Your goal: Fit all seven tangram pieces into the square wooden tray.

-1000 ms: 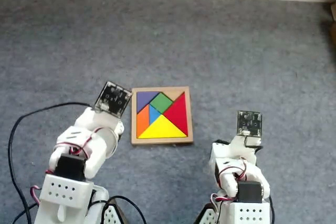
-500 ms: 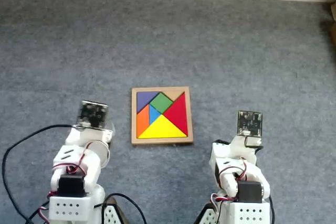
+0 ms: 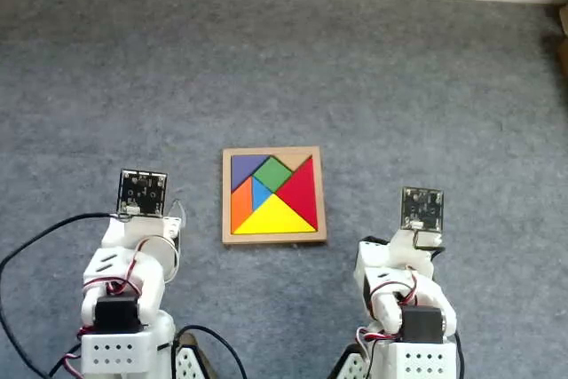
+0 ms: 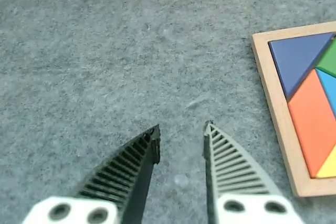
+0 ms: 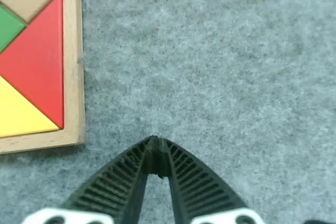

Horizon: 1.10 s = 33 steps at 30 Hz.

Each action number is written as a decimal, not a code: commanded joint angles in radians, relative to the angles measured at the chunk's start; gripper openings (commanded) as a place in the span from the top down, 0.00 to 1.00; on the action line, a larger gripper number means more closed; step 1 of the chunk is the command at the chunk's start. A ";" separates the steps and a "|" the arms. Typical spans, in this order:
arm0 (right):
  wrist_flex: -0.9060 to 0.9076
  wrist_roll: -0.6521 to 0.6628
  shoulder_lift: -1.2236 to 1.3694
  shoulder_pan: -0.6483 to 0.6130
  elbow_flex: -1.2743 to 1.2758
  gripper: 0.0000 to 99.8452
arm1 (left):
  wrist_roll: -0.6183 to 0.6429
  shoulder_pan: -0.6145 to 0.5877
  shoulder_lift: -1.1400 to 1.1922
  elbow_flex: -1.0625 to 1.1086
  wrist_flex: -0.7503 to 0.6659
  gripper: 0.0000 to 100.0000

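Grey carpet (image 3: 399,68) covers the table, and in the high view the square wooden tray (image 3: 273,239) lies flat at its middle, between the left arm (image 3: 129,255) and the right arm (image 3: 410,264), each drawn in near its own base and well apart from the rim. Inside sit a yellow triangle (image 3: 273,217), a red triangle (image 3: 302,191), an orange piece (image 3: 240,206), a light blue triangle (image 3: 260,193), a green square (image 3: 274,173) and a purple triangle (image 3: 247,169), all flush; a tan triangle (image 3: 295,161) along the far edge could be an unpainted seventh piece or bare tray floor — I cannot tell which. From the left wrist, the left gripper (image 4: 182,126) hangs over bare carpet beside the tray's purple-and-orange side, its fingers apart and holding nothing. From the right wrist, the right gripper (image 5: 157,141) sits over carpet beside the red-and-yellow side, fingertips pressed together on nothing. The task looks complete or one piece short — the sound move is probably to check that tan corner and avoid nudging the frame.
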 commanded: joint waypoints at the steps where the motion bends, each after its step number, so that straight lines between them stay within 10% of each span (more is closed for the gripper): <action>1: 0.010 -0.008 -0.015 0.013 0.117 0.99 | 0.011 -0.015 0.001 0.021 -0.011 0.85; 33: 0.010 -0.008 -0.015 0.013 0.117 0.99 | 0.012 -0.019 -0.004 0.021 0.265 0.98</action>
